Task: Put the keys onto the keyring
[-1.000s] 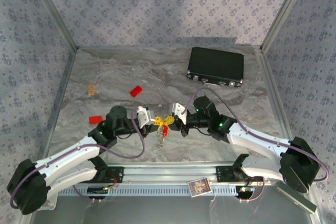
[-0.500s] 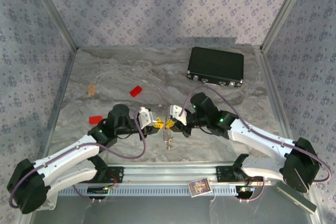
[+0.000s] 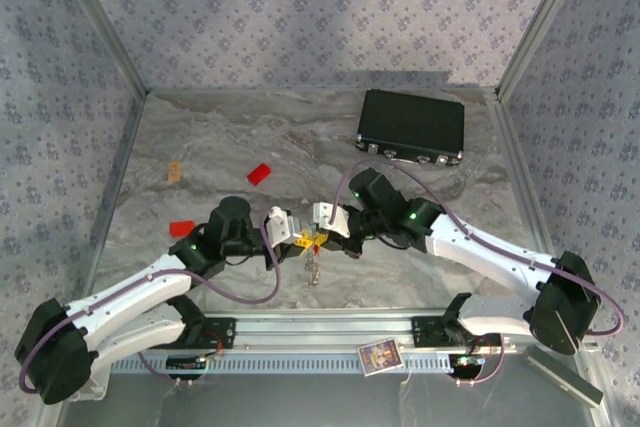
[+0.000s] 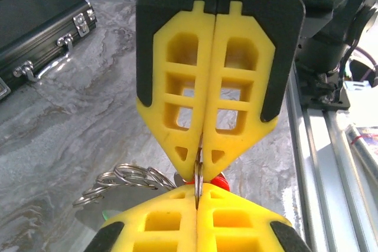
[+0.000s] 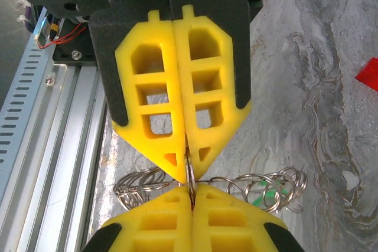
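My left gripper [image 3: 299, 240] and right gripper [image 3: 322, 236] meet tip to tip above the table's near middle. Both are shut on the thin silvery keyring [image 4: 198, 176], which stands edge-on between the two pairs of yellow fingers. In the left wrist view my left gripper [image 4: 198, 193] pinches the ring from below and the right gripper [image 4: 201, 156] from above. A red key head [image 4: 220, 180] peeks out behind the ring. The silvery chain of loops [image 5: 267, 188] trails off to both sides, with a green key head [image 5: 271, 196] among them. The chain [image 3: 315, 270] hangs below the grippers.
A black box [image 3: 411, 127] lies at the back right. Two red blocks [image 3: 259, 173] [image 3: 182, 228] and a small wooden piece [image 3: 175, 171] lie on the left half of the marble table [image 3: 200, 137]. A metal rail [image 3: 320, 332] runs along the near edge.
The meeting point of the two grippers has shifted a little nearer. The right arm has turned its gripper a little, and the hanging chain has moved with the ring.
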### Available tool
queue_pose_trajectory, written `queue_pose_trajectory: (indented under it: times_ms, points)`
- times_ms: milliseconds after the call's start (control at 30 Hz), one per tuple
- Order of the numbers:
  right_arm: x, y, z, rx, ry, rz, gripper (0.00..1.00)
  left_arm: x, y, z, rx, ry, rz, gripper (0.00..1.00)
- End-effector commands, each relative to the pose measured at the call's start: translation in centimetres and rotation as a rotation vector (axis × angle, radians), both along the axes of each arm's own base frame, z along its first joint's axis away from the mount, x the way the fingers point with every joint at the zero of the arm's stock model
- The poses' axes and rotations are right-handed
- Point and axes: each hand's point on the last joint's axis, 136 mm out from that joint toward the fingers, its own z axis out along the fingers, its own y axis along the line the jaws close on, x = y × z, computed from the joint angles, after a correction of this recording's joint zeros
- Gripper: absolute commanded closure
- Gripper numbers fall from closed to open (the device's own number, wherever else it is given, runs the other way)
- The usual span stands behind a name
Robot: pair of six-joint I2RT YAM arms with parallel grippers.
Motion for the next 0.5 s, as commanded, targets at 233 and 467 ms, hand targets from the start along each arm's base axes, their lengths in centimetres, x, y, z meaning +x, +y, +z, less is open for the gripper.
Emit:
queue_pose_trajectory:
  times_ms: [233, 467]
  points:
    - [1.1, -0.5, 2.4, 0.250, -0.016, -0.120, 0.68, 0.6, -0.3, 2.1, -0.138, -0.045, 0.038, 1.00]
    - [0.3, -0.6, 2.0, 0.306, 0.060, -0.109, 0.68, 0.6, -0.3, 1.8, -0.161, -0.030, 0.049, 1.00]
